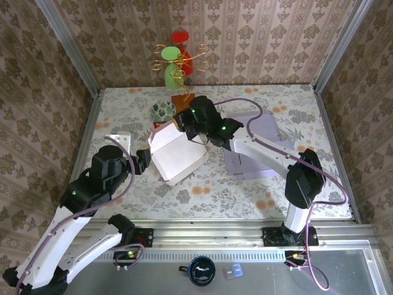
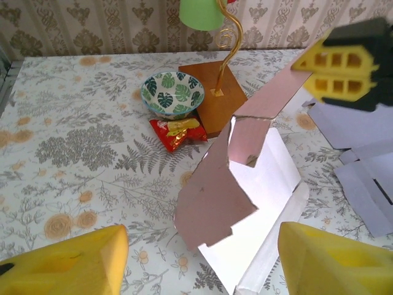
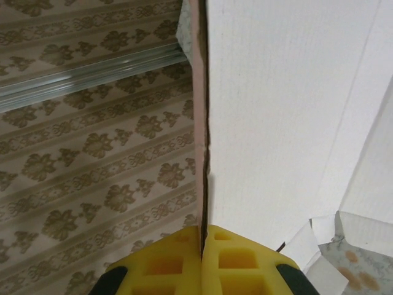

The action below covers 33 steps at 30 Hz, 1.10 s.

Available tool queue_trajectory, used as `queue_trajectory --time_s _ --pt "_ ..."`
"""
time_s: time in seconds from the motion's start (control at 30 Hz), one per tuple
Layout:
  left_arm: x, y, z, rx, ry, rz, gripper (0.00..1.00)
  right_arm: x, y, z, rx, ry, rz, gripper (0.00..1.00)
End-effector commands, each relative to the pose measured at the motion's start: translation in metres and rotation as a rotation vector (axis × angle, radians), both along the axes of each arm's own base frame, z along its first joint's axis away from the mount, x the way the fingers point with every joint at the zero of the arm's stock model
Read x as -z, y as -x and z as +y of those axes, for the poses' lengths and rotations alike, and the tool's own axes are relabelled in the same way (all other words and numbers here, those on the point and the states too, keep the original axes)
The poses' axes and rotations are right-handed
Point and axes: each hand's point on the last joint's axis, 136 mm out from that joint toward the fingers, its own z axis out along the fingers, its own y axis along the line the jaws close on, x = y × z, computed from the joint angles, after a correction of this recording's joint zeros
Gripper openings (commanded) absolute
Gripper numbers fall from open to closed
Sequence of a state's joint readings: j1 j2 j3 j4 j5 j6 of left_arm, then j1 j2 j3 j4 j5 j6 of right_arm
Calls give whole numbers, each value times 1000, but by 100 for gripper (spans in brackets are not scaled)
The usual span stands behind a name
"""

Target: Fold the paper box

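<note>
Pink-and-white paper box [image 1: 178,155] rests partly folded at the middle of the floral-patterned table [image 1: 245,184]. Nearest, the left gripper [image 1: 145,161] stands spread just beside its near edge. Beyond, the right gripper [image 3: 202,239] pinches a raised flap. Farther back sits a leaf-patterned ceramic bowl [image 2: 172,93].

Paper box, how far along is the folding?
Done: the box is partly raised, with pink walls standing up. In hand: the right gripper is shut on one flap, holding it up; the left gripper is open near the box, holding nothing. Left: the walls stand loose and the box lies open, so tucking and closing it is not yet done.
</note>
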State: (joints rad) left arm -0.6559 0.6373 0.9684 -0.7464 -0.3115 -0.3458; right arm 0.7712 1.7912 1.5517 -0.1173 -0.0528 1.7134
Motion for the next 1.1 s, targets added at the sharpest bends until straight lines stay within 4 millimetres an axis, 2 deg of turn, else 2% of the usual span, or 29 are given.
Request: queue_trajectory --time_s 0.0,0.27,0.4,0.57,0.7,0.8,0.93,1.07 --pt "6 10 11 -34 27 49 64 5 -4 9 -17 3 -55 0" --pt "44 9 32 -134 40 176 49 41 -12 24 -56 32 -80 0" --pt "76 7 43 -191 72 285 42 56 -13 30 -73 37 -89 0" --pt "113 4 44 -200 146 402 36 73 -7 26 -64 57 -88 0" --pt "120 -6 44 -201 156 402 32 83 -5 22 -64 103 -121 0" --pt "133 -12 40 -198 184 441 30 94 -4 16 -43 130 -125 0" --pt "149 -15 33 -190 227 487 30 98 -6 8 -23 193 -153 0" --pt "151 -15 29 -183 254 488 35 103 -8 4 -1 236 -162 0"
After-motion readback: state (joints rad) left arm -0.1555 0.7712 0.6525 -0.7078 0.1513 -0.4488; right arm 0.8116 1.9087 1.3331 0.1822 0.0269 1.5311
